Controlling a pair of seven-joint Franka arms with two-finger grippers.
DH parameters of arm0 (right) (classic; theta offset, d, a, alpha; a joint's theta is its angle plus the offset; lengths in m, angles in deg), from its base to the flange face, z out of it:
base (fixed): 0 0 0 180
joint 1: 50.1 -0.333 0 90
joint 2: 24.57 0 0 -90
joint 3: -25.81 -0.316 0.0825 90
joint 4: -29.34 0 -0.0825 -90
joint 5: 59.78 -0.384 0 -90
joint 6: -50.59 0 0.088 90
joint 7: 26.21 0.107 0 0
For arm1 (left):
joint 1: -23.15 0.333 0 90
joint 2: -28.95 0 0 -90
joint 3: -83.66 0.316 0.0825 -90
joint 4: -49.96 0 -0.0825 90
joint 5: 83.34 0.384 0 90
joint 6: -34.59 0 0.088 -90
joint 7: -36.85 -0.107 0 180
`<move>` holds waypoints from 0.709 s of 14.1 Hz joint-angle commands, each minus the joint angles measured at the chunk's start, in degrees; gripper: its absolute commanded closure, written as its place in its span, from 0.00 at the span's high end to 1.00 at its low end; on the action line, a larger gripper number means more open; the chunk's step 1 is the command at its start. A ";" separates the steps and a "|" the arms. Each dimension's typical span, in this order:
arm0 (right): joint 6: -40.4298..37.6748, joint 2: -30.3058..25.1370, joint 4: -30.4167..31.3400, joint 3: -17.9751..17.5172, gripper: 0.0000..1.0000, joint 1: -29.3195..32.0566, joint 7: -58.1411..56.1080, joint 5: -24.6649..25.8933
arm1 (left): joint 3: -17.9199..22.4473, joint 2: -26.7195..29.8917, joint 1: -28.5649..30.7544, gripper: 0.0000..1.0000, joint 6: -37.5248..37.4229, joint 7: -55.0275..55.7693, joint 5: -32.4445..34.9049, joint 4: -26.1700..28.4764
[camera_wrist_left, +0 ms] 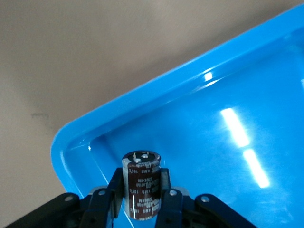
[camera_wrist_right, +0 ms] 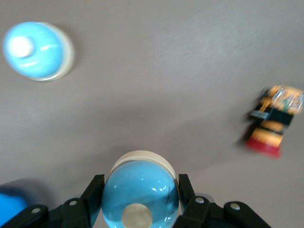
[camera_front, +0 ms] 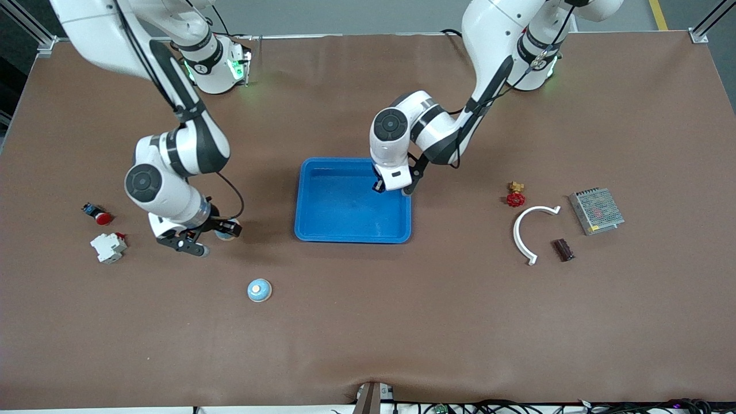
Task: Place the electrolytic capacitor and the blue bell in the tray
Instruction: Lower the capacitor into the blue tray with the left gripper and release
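Now the left end effector [camera_front: 378, 187] pinches the electrolytic capacitor [camera_wrist_left: 141, 184] over the tray [camera_front: 351, 236]. Toward the right arm's end of the desk [camera_front: 402, 322] from the tray, the right end effector [camera_wrist_right: 140, 194] pinches a blue bell [camera_wrist_right: 140, 192]; a second blue bell [camera_front: 259, 290] sits on the desk, nearer the camera than the tray.

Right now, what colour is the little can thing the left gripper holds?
Dark brown with white print, the capacitor shows best in the left wrist view.
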 commanded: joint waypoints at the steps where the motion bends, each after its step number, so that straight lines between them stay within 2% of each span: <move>1: 0.47 -0.95 1.13 0.40 0.00 -5.98 9.21 -0.29 | 0.31 -0.74 -0.29 0.08 -0.38 1.11 1.14 -0.96; 2: 0.65 -0.95 1.13 0.31 0.00 -8.17 12.55 -0.29 | 0.31 -1.18 -0.29 0.44 -0.38 1.11 1.14 -1.40; 3: 0.74 -0.95 1.04 0.31 0.00 -10.11 15.46 -0.29 | 0.40 -1.10 -0.37 0.75 -0.38 1.19 1.14 -1.49; 4: 1.26 -0.95 1.04 0.40 0.00 -11.78 18.10 -0.29 | 0.49 -0.92 -0.29 1.00 -0.38 1.11 1.14 -1.75; 6: 2.06 -0.69 0.95 0.40 0.00 -14.33 22.23 -0.29 | 0.84 -0.05 0.32 1.00 -1.08 0.84 1.75 -3.24; 10: 5.92 0.18 0.51 0.40 0.00 -18.12 28.21 -0.29 | 0.84 0.92 4.62 1.00 -10.37 -0.55 6.57 -10.35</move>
